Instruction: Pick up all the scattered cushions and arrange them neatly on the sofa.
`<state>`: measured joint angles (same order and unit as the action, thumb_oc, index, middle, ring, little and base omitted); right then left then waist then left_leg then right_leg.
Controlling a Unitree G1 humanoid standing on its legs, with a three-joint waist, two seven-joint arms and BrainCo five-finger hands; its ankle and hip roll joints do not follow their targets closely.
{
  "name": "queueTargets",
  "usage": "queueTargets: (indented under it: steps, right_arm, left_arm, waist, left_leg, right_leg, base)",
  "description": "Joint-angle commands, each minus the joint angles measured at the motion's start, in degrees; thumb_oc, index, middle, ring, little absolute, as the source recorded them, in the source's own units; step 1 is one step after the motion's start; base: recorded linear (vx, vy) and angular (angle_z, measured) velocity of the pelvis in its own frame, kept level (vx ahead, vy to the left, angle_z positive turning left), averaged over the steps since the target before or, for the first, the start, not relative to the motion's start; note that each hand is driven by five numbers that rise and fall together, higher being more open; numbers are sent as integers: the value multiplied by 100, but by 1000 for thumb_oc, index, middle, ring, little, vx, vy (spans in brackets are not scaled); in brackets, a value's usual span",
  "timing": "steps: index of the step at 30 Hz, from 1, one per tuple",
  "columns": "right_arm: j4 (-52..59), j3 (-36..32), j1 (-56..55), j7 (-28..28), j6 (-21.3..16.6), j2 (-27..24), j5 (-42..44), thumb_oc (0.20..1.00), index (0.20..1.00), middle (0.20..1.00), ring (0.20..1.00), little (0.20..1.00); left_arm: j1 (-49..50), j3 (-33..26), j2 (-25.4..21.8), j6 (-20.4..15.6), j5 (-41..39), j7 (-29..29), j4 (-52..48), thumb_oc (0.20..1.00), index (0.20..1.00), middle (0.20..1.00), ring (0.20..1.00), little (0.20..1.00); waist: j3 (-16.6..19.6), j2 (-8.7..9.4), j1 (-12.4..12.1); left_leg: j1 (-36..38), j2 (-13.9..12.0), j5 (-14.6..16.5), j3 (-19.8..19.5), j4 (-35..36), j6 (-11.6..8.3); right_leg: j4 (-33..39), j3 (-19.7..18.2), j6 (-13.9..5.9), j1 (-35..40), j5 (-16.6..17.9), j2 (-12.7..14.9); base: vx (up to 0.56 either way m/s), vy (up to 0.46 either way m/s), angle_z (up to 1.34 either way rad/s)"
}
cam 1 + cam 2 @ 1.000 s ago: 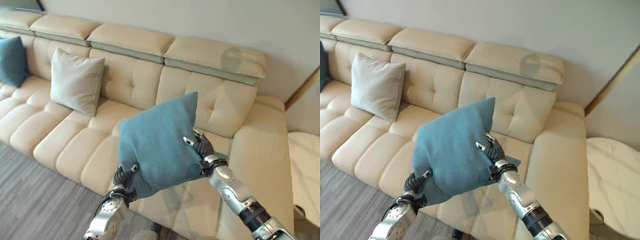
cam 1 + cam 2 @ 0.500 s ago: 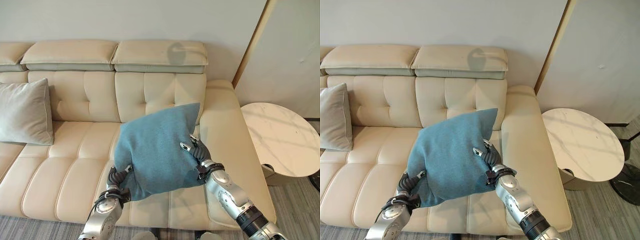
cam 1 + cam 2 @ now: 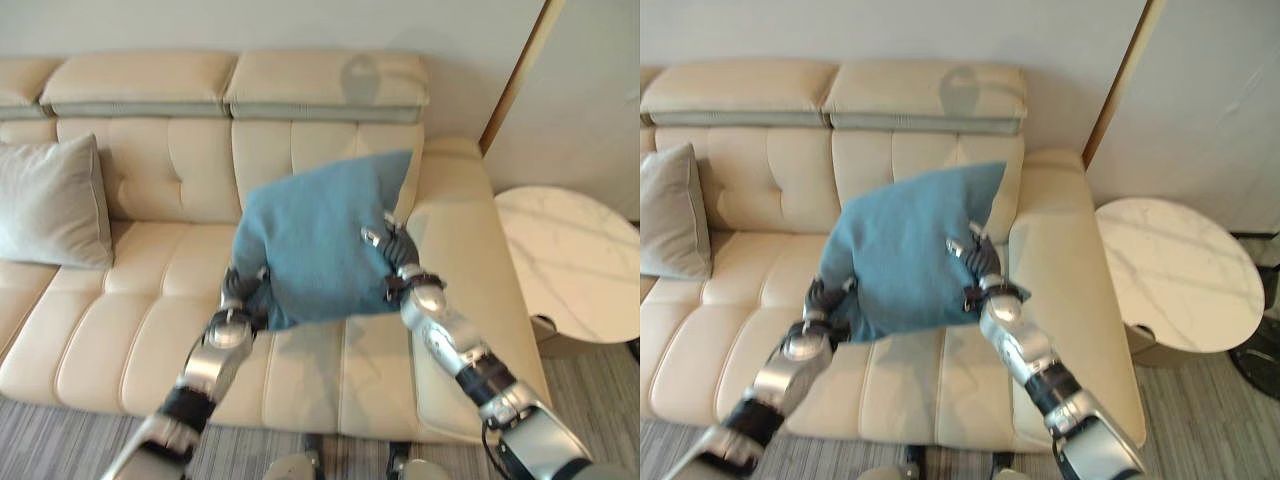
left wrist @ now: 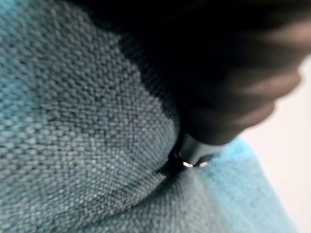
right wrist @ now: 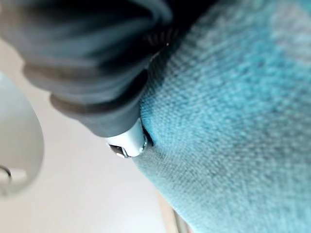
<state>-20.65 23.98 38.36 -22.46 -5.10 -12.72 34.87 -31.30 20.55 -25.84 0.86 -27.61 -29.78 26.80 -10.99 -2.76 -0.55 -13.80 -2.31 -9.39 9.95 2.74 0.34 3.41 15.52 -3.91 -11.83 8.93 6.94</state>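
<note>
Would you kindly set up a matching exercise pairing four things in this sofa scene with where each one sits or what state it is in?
Things:
1. blue cushion
2. grey cushion
3. round table
4. sofa

Places or states:
A. beside the sofa's right armrest
B. leaning against the backrest at the left
C. held up between both robot hands
D. against the wall

Pairs: 1-C, 2-B, 3-A, 4-D

Teal cushion [image 3: 905, 250] gripped between left robot hand [image 3: 823, 300] and right robot hand [image 3: 980, 262], above sofa [image 3: 760, 180].
</note>
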Motion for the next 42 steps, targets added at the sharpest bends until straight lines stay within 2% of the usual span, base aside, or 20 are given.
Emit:
queueTargets:
  steps: [1, 2, 4, 6, 7, 9, 10, 11, 12, 14, 15, 16, 17, 19, 21, 22, 26, 30, 32, 42]
  right_arm:
    - [324, 208, 1266, -172, -678, 603, -391, 200, 200, 200, 200, 200]
    - [310, 196, 1291, -170, -682, 603, -388, 200, 200, 200, 200, 200]
    - [-47, -37, 1818, -567, -954, 531, -594, 200, 200, 200, 200, 200]
    - [-770, -300, 2251, -833, -1478, 634, -217, 200, 200, 200, 200, 200]
    - [-1016, -340, 2402, -846, -1539, 575, -181, 1000, 1000, 1000, 1000, 1000]
    - [-1980, -185, 2867, -1663, -1625, 207, -1148, 1000, 1000, 1000, 1000, 1000]
    - [-1994, -193, 2891, -1674, -1632, 210, -1158, 1000, 1000, 1000, 1000, 1000]
    - [-2637, -10, 3241, -1887, -1409, -5, -1567, 1000, 1000, 1000, 1000, 1000]
    - [-2650, -15, 3261, -1880, -1413, -10, -1561, 1000, 1000, 1000, 1000, 1000]
    - [-3344, 106, 3399, -1941, -1082, -158, -1859, 1000, 1000, 1000, 1000, 1000]
    - [-3616, 140, 3284, -1845, -898, -206, -1999, 1000, 1000, 1000, 1000, 1000]
    - [-3913, 90, 3070, -1675, -650, -215, -2020, 1000, 1000, 1000, 1000, 1000]
    - [-3912, 93, 3068, -1675, -650, -215, -2020, 1000, 1000, 1000, 1000, 1000]
    - [-3752, -108, 2331, -1202, -328, -231, -1974, 1000, 1000, 1000, 1000, 1000]
    - [-3535, -247, 1645, -488, -198, -304, -1692, 1000, 1000, 1000, 1000, 1000]
    - [-3530, -243, 1635, -487, -196, -304, -1691, 1000, 1000, 1000, 1000, 1000]
    - [-3349, -592, 195, 612, 14, -498, -984, 1000, 1000, 1000, 1000, 1000]
    - [-3375, -748, -952, 1129, 127, -425, -1236, 1000, 1000, 1000, 1000, 1000]
    - [-3668, -1001, -1591, 1260, 191, -360, -1446, 1000, 1000, 1000, 1000, 1000]
    - [-4331, -1409, -2652, 1479, 345, -433, -2065, 1000, 1000, 1000, 1000, 1000]
  left_arm:
    - [-2126, 247, -80, -1089, 403, -200, -94, 200, 200, 200, 200, 200]
    - [-2154, 256, -82, -1095, 399, -199, -78, 200, 200, 200, 200, 200]
    - [-2886, 408, -340, -894, 1279, -660, 345, 200, 200, 200, 200, 200]
    - [-3549, 621, -534, -455, 2521, -1543, 867, 200, 200, 200, 200, 200]
    - [-3742, 678, -549, -384, 2770, -1680, 1090, 200, 200, 200, 200, 200]
    - [-4405, 1186, -625, -74, 3356, -2050, 2187, 200, 200, 200, 200, 200]
    - [-4443, 1205, -619, -90, 3348, -2054, 2220, 200, 200, 200, 200, 200]
    - [-4817, 1554, -576, 77, 3503, -2001, 2887, 482, 482, 482, 482, 482]
    - [-4842, 1564, -572, 66, 3498, -2001, 2907, 1000, 1000, 1000, 1000, 1000]
    - [-4852, 1575, -496, 12, 3408, -1865, 3457, 1000, 1000, 1000, 1000, 1000]
    - [-4628, 1429, -420, -87, 3150, -1690, 3768, 1000, 1000, 1000, 1000, 1000]
    - [-4168, 980, -170, -425, 2265, -1227, 3803, 1000, 1000, 1000, 1000, 1000]
    - [-4164, 977, -171, -424, 2264, -1226, 3799, 1000, 1000, 1000, 1000, 1000]
    - [-2800, 92, 44, -1071, 289, 0, 3240, 1000, 1000, 1000, 1000, 1000]
    - [-1701, -253, 137, -1192, -202, 570, 2680, 1000, 1000, 1000, 1000, 1000]
    - [-1686, -257, 138, -1188, -199, 568, 2669, 1000, 1000, 1000, 1000, 1000]
    - [48, -722, 288, -939, -243, 1366, 2337, 1000, 1000, 1000, 1000, 1000]
    - [1186, -999, 554, -712, 77, 1793, 2475, 1000, 1000, 1000, 1000, 1000]
    - [1703, -1082, 754, -568, 338, 1974, 2769, 1000, 1000, 1000, 1000, 1000]
    - [2383, -1031, 971, -334, 1435, 2204, 3451, 1000, 1000, 1000, 1000, 1000]
  waist:
    - [-492, 225, 11]
    - [-465, 231, 4]
    - [-514, 199, 20]
    - [-593, 170, -28]
    - [-599, 188, -46]
    - [-634, 141, -17]
    - [-604, 149, -23]
    - [-632, 92, -15]
    - [-597, 95, -18]
    - [-579, 79, -10]
    - [-606, 82, -2]
    - [-620, 71, 9]
    - [-595, 68, 13]
    - [-594, 68, -2]
    - [-582, 103, -17]
    - [-567, 100, -12]
    - [-439, 263, -14]
    - [-194, 337, -16]
    - [49, 333, 20]
    - [676, 340, 128]
  left_leg:
    - [-407, 252, 898, -309, -626, -5]
    - [-475, 251, 908, -308, -661, -3]
    - [-1040, 266, 895, -340, -874, -17]
    - [-1554, 266, 911, -374, -1099, -28]
    - [-1744, 257, 899, -367, -1175, -22]
    - [-2241, 245, 899, -390, -1362, -19]
    - [-2309, 246, 883, -388, -1375, -13]
    - [-2526, 260, 837, -444, -1375, -22]
    - [-2589, 263, 818, -445, -1380, -17]
    - [-2743, 258, 767, -461, -1332, -24]
    - [-2752, 258, 753, -461, -1300, -29]
    - [-2640, 276, 724, -476, -1230, -41]
    - [-2670, 278, 708, -478, -1226, -38]
    - [-2287, 286, 744, -467, -1101, -63]
    - [-1845, 270, 798, -456, -965, -81]
    - [-1853, 272, 785, -458, -955, -79]
    - [-897, 239, 832, -432, -603, -107]
    - [-69, 226, 822, -415, -202, -100]
    - [466, 248, 766, -399, 157, -102]
    - [1175, 267, 991, -209, 226, -77]
  right_leg:
    - [-791, -494, -60, -551, -887, 114]
    - [-825, -499, -58, -619, -896, 118]
    - [-993, -544, -82, -1152, -899, 164]
    - [-1215, -600, -97, -1704, -913, 180]
    - [-1277, -621, -95, -1895, -894, 203]
    - [-1482, -644, -99, -2411, -888, 229]
    - [-1489, -646, -95, -2477, -871, 232]
    - [-1549, -656, -101, -2714, -857, 230]
    - [-1550, -656, -98, -2775, -840, 233]
    - [-1515, -658, -116, -2945, -797, 228]
    - [-1470, -649, -119, -2945, -784, 220]
    - [-1406, -635, -116, -2835, -785, 201]
    - [-1395, -632, -114, -2860, -769, 202]
    - [-1209, -597, -94, -2450, -779, 152]
    - [-1038, -539, -90, -1990, -777, 119]
    - [-1020, -535, -89, -1992, -761, 120]
    - [-695, -411, -101, -1003, -747, 65]
    - [-389, -329, -158, -184, -759, 1]
    - [-151, -270, -211, 300, -759, -58]
    - [159, -357, -311, 1000, -685, -94]
  base:
    - [0, 0, 0]
    - [0, 0, 0]
    - [-11, 40, -2]
    - [-33, 37, -4]
    - [-40, 20, -2]
    - [-32, 22, 7]
    - [-19, 13, 14]
    - [-17, 2, 11]
    - [8, 11, 5]
    - [47, 5, 4]
    - [72, -32, 1]
    - [56, -32, 0]
    - [46, -33, 1]
    - [47, -36, 1]
    - [47, -33, -6]
    - [58, -31, -9]
    - [74, -29, -3]
    - [75, 15, -2]
    - [74, 54, -8]
    - [-20, 67, -4]
